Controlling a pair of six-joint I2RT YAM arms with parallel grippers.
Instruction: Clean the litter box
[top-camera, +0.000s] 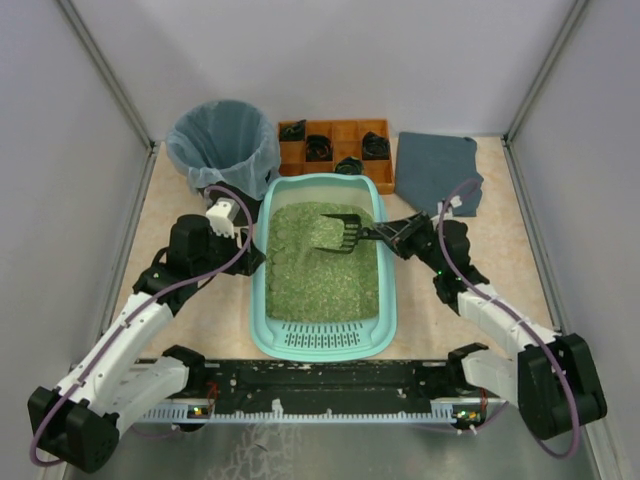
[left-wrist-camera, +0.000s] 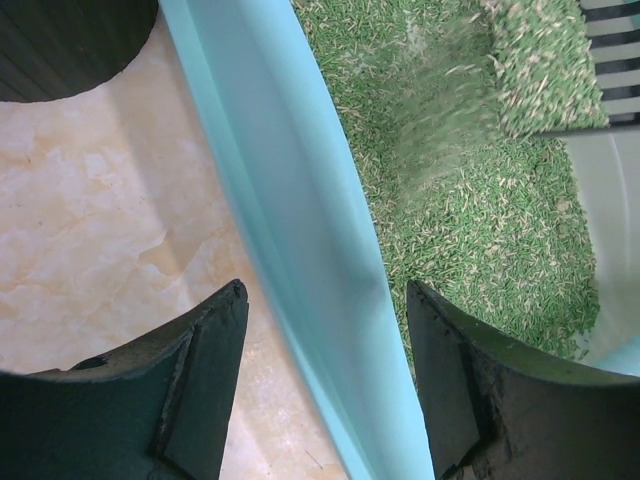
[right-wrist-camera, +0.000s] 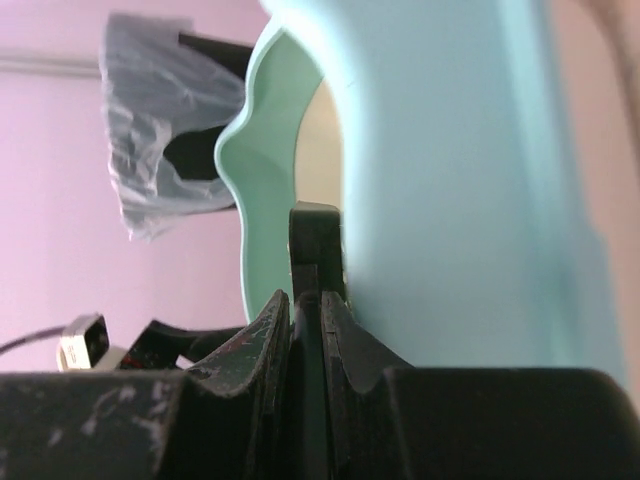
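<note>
The light-teal litter box (top-camera: 372, 329) sits mid-table, filled with green litter (top-camera: 315, 270). My right gripper (top-camera: 397, 236) is shut on the handle of a black slotted scoop (top-camera: 343, 232), held over the far half of the litter with litter on it. In the right wrist view the jaws (right-wrist-camera: 305, 295) clamp the scoop handle (right-wrist-camera: 316, 235) beside the box's wall (right-wrist-camera: 450, 180). My left gripper (top-camera: 250, 256) is open, its fingers straddling the box's left wall (left-wrist-camera: 290, 200) without touching it. The left wrist view shows the scoop (left-wrist-camera: 610, 60) with litter sifting down.
A black bin with a clear bag (top-camera: 222, 145) stands at the back left, close to the box. An orange compartmented tray (top-camera: 335, 150) with black items is behind the box. A dark blue-grey cloth (top-camera: 437, 170) lies at the back right. Side walls enclose the table.
</note>
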